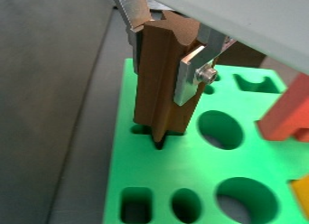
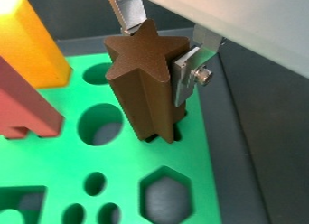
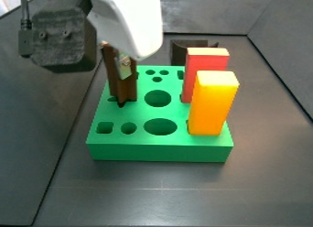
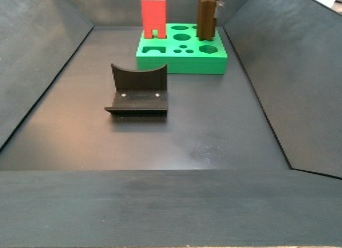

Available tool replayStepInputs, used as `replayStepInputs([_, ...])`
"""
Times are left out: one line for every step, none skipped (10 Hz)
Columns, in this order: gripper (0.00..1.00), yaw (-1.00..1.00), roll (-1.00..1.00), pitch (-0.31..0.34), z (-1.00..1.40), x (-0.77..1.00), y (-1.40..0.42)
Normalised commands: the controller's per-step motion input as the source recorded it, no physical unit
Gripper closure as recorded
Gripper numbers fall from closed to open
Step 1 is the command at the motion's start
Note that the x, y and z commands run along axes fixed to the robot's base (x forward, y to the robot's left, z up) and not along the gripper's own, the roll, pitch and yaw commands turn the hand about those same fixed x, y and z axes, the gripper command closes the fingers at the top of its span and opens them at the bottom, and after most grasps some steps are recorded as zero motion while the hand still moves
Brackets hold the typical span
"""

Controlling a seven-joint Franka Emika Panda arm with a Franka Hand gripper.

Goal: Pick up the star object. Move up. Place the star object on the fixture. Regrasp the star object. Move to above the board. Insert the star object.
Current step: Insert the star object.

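Observation:
The star object, a dark-brown peg with a star-shaped top, stands upright with its lower end over the star hole midway along one edge of the green board. My gripper is shut on the peg's upper part, one silver finger flat against its side and the other behind it. In a wrist view the peg is over the hole between the gripper's fingers. In both side views the peg stands over the board. The black fixture stands apart on the floor.
A red block and a taller yellow-orange block stand in the board beside the peg, close to the gripper. Round, square and hexagon holes are open. The fixture shows behind the red block. Dark sloping walls enclose the floor.

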Motion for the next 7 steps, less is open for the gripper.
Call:
replayStepInputs([1.0,0.41,0.08,-0.09,-0.3,-0.31,0.0])
replayStepInputs([1.0,0.45,0.03,-0.076,-0.19,-0.18,0.0])
replayStepInputs([1.0,0.64,0.09,-0.046,-0.22,-0.13,-0.05])
replayStepInputs([1.0,0.71,0.0,-0.05,-0.09,0.0,-0.11])
replayStepInputs([1.0,0.0,0.0,0.0,-0.08,0.02,0.0])
replayStepInputs([1.0,0.18,0.0,0.0,-0.12,0.2,-0.23])
replayStepInputs([1.0,0.06,0.0,0.0,-0.01,0.01,-0.11])
